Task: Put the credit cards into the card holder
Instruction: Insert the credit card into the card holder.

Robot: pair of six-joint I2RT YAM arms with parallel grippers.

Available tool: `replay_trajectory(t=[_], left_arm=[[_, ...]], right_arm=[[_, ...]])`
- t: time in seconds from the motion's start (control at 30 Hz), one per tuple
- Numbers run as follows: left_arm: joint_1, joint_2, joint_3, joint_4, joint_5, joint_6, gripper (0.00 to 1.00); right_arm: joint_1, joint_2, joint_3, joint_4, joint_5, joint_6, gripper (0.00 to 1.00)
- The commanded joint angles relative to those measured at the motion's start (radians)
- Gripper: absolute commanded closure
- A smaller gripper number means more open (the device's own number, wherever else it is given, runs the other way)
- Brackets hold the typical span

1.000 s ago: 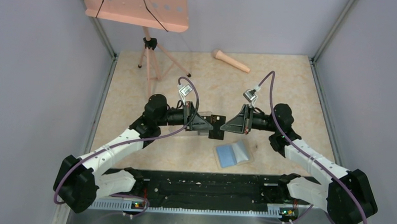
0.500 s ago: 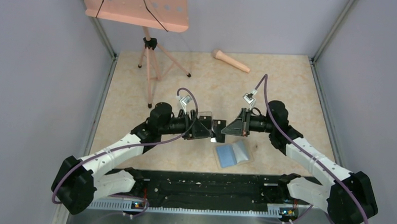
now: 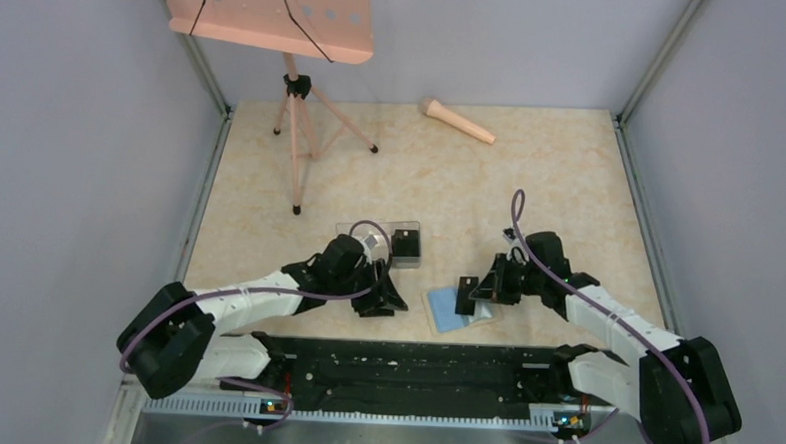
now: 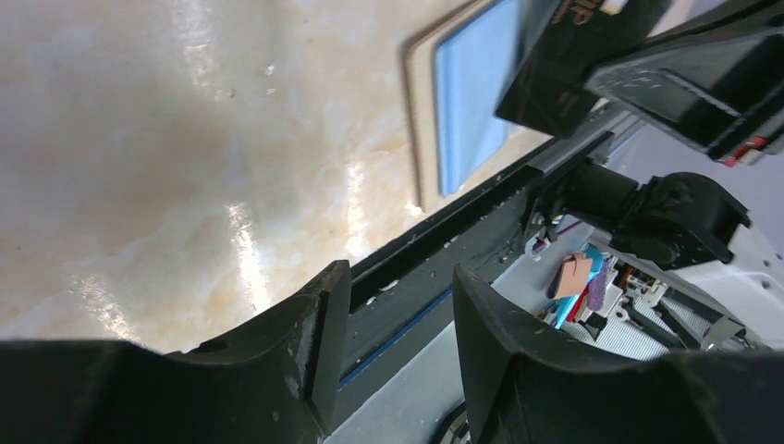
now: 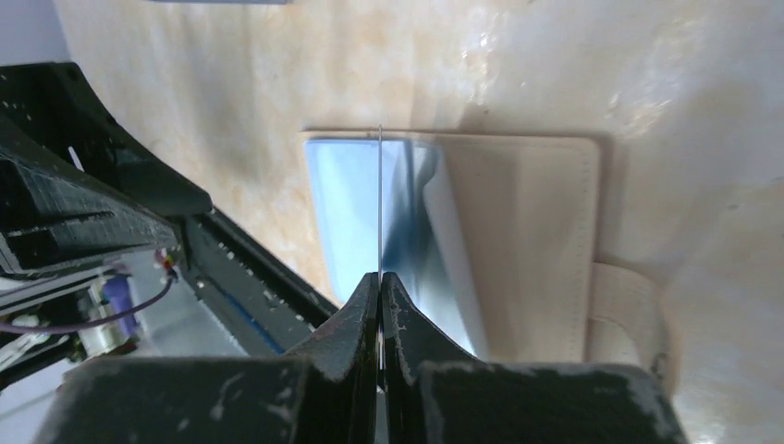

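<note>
The card holder (image 3: 443,315) lies open on the table, light blue inside (image 5: 340,199) and beige on its outer flap (image 5: 532,240). My right gripper (image 3: 478,291) is shut on a black credit card (image 3: 465,295), held on edge just over the holder's blue half. The right wrist view shows that card (image 5: 380,185) as a thin line rising from the right gripper (image 5: 380,277). My left gripper (image 3: 390,304) is low beside the holder's left side, open and empty (image 4: 398,277). In the left wrist view the card (image 4: 564,65) hangs over the holder (image 4: 471,92). Another black card (image 3: 406,245) rests on a clear box (image 3: 369,228).
A pink music stand (image 3: 293,128) rises at the back left. A pink microphone-shaped object (image 3: 456,121) lies at the back. The black base rail (image 3: 403,368) runs along the near edge, close under both grippers.
The left gripper opened, let go of the black card and dropped back toward the near edge. The right gripper closed on the card and carried it down over the open holder.
</note>
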Motion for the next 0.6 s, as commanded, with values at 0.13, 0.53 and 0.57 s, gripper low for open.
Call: replay_trajectory(t=[0.13,0.53,0.57], left_arm=[[-0.047,0.136,0.046,0.046,-0.014,-0.005,0.57],[-0.09,0.303,0.119,0.088,-0.012,0.006,0.63],[-0.092,0.317,0.127,0.089,-0.009,0.007,0.64]], right_arm=[[-0.038,-0.021,0.04,-0.024,0.107,-0.086,1.0],[-0.051,-0.007,0.022,0.021,0.018,-0.07,1.0],[-0.052,-0.006,0.015,0.031,0.007,-0.066,1.0]])
